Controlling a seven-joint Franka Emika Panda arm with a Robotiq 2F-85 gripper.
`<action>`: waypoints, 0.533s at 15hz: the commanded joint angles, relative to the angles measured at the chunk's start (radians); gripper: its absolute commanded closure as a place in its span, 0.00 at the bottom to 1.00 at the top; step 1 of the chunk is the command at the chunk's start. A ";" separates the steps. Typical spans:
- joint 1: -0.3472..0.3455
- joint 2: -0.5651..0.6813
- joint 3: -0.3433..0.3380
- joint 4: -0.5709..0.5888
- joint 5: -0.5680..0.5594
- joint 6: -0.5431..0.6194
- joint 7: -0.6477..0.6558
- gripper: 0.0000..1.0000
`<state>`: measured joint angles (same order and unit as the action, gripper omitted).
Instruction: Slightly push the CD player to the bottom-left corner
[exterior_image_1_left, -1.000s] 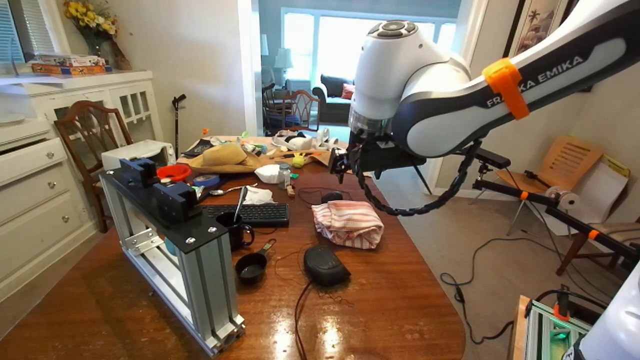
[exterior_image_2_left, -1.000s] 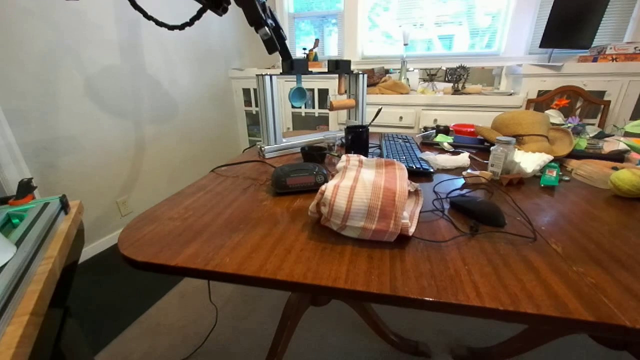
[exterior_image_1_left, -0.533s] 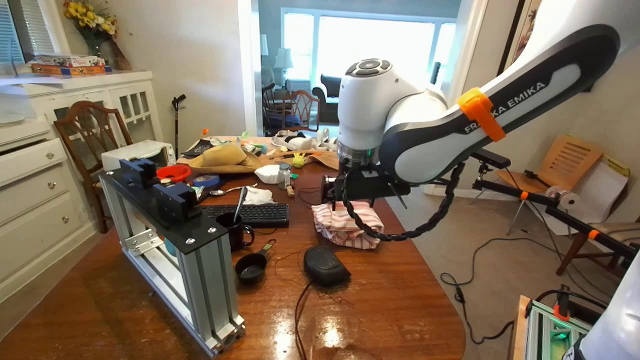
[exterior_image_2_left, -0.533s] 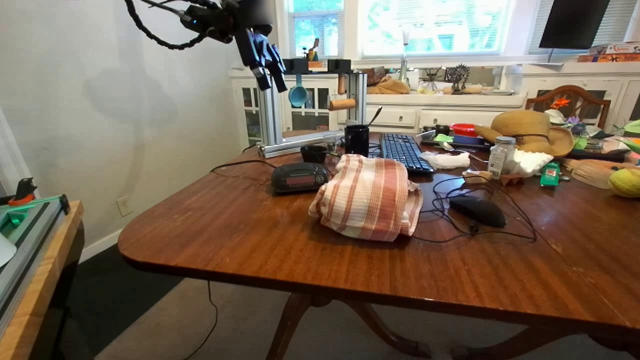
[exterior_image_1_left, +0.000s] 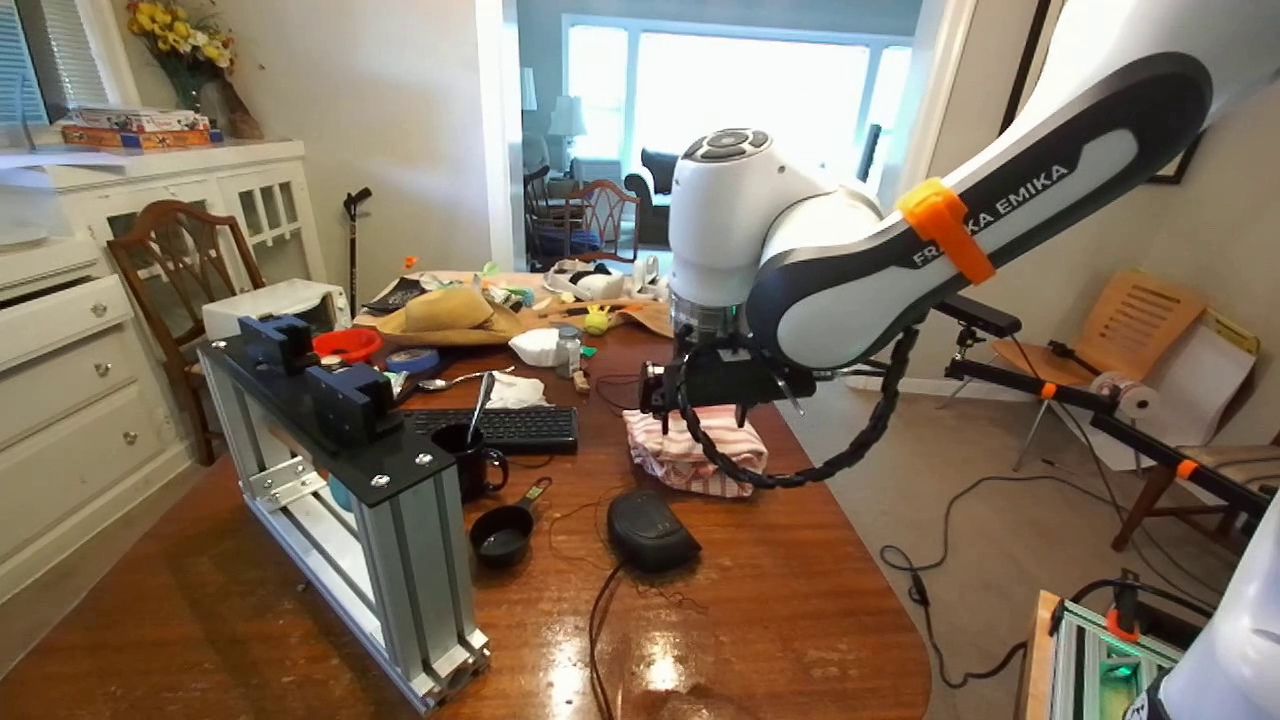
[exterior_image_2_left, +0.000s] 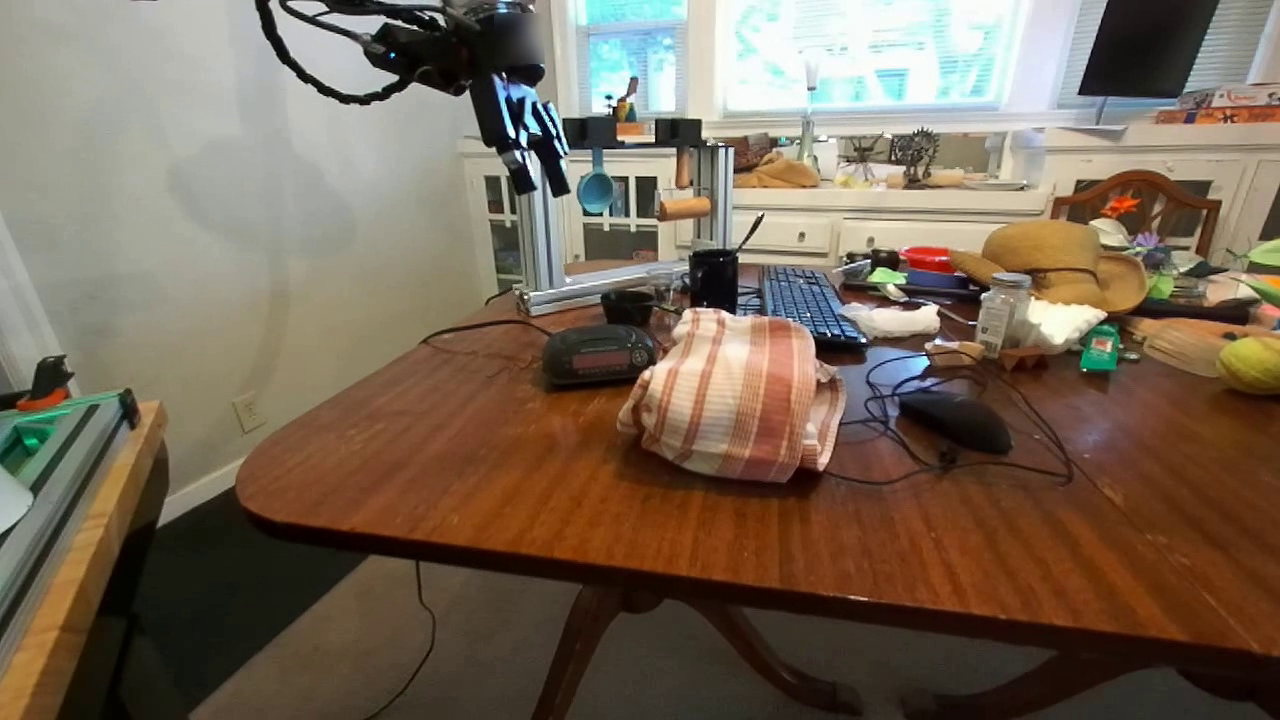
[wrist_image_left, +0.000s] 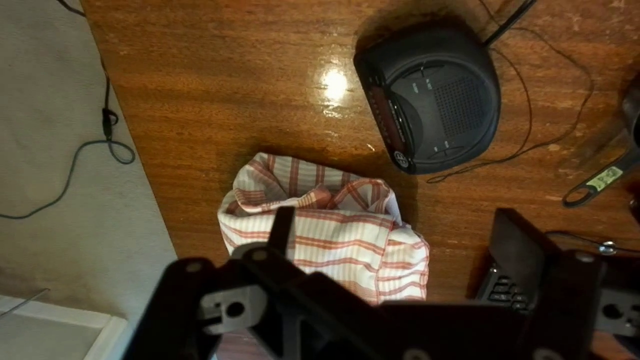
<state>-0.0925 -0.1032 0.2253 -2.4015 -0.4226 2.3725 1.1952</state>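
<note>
The CD player is a black rounded unit with a dark red display. It sits on the wooden table in both exterior views (exterior_image_1_left: 652, 532) (exterior_image_2_left: 600, 355) and at the upper right of the wrist view (wrist_image_left: 445, 102). My gripper (exterior_image_2_left: 540, 182) points down and hangs well above the table, apart from the CD player. In the wrist view my gripper (wrist_image_left: 395, 232) has its two fingers wide apart with nothing held between them. The striped cloth bundle (wrist_image_left: 340, 235) and bare table show below and between the fingers.
The red-and-white cloth bundle (exterior_image_2_left: 740, 400) lies close beside the CD player. A black measuring cup (exterior_image_1_left: 503, 535), a black mug (exterior_image_1_left: 470, 470), a keyboard (exterior_image_1_left: 520, 430) and a metal frame (exterior_image_1_left: 400, 580) stand nearby. A cord (exterior_image_1_left: 597, 640) runs from the CD player.
The arm has come down, and my gripper has lowered toward the table, mostly in the earlier half second and only slightly since. The CD player and the cloth have not moved.
</note>
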 joint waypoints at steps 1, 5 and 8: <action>0.061 0.046 -0.073 0.021 0.143 -0.023 -0.167 0.26; 0.073 0.177 -0.107 0.137 0.100 -0.010 -0.217 0.58; 0.100 0.283 -0.131 0.259 0.067 -0.030 -0.300 0.81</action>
<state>-0.0329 0.0516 0.1290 -2.2780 -0.3305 2.3670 0.9694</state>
